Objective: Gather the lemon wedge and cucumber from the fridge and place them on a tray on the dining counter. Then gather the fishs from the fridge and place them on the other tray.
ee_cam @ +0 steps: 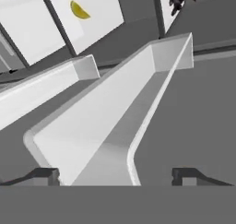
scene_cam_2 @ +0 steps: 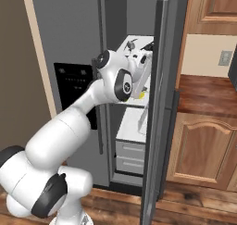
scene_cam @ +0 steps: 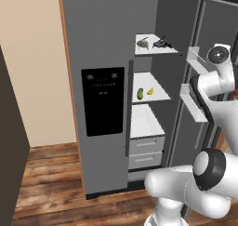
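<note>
Jaws are standing wide apart with nothing between them: the gripper [ee_cam: 115, 174] is showing its two dark tips [ee_cam: 44, 174] at the bottom of the hand view, hovering just over a white door bin [ee_cam: 115, 112] on the open fridge door [scene_cam_2: 159, 127]. So the hand is sitting at the door, not yet in among the shelves.

Looking outward, the cucumber [scene_cam: 140, 93] and the lemon wedge [scene_cam: 150, 91] are lying side by side, near but apart, on the middle shelf [scene_cam: 158, 96]. On the shelf above, the two fish [scene_cam: 142, 43] are resting, one pale, one darker [scene_cam: 162, 44].

Judging the handling: the cucumber is looking stiff, smooth and rounded, so it is likely to roll or slip; pinching across its middle seems safest. The lemon wedge is looking small, light and soft, best taken across its flat cut sides, and gently. From here the wedge's exact lie is hard to make out, possibly rind up. Both should be easy loads for this hand.
</note>
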### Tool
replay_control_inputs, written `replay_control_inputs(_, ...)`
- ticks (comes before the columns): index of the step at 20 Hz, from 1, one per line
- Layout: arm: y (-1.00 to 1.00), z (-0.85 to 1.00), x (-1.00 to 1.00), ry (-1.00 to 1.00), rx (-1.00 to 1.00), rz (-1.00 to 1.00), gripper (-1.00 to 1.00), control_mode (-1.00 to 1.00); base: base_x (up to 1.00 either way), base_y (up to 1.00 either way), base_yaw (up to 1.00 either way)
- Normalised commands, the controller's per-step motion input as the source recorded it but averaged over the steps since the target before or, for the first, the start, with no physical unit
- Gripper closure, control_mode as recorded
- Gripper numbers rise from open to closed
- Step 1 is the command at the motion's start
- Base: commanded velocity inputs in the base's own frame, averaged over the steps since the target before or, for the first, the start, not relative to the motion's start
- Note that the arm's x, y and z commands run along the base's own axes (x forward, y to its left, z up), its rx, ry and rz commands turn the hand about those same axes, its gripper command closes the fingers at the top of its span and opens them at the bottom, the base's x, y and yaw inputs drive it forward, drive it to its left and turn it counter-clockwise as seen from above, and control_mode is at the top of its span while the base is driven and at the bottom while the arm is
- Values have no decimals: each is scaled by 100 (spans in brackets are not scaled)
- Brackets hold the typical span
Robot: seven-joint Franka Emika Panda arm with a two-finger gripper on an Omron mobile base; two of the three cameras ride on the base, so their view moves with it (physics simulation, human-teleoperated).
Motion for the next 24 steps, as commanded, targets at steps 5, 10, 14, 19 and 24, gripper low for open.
replay_control_inputs(5,-75,-18,0,2,0,-5,-100,-100,0,0,0)
replay_control_inputs(10,-100,-15,-25,0,0,-6,-100,-100,0,0,0)
replay_control_inputs(14,-100,-7,-13,0,0,-5,-100,-100,0,0,0)
replay_control_inputs(19,-51,-3,-31,-2,1,0,-100,-100,0,0,0)
replay_control_inputs(24,11,27,-93,-32,0,1,-100,-100,0,0,0)
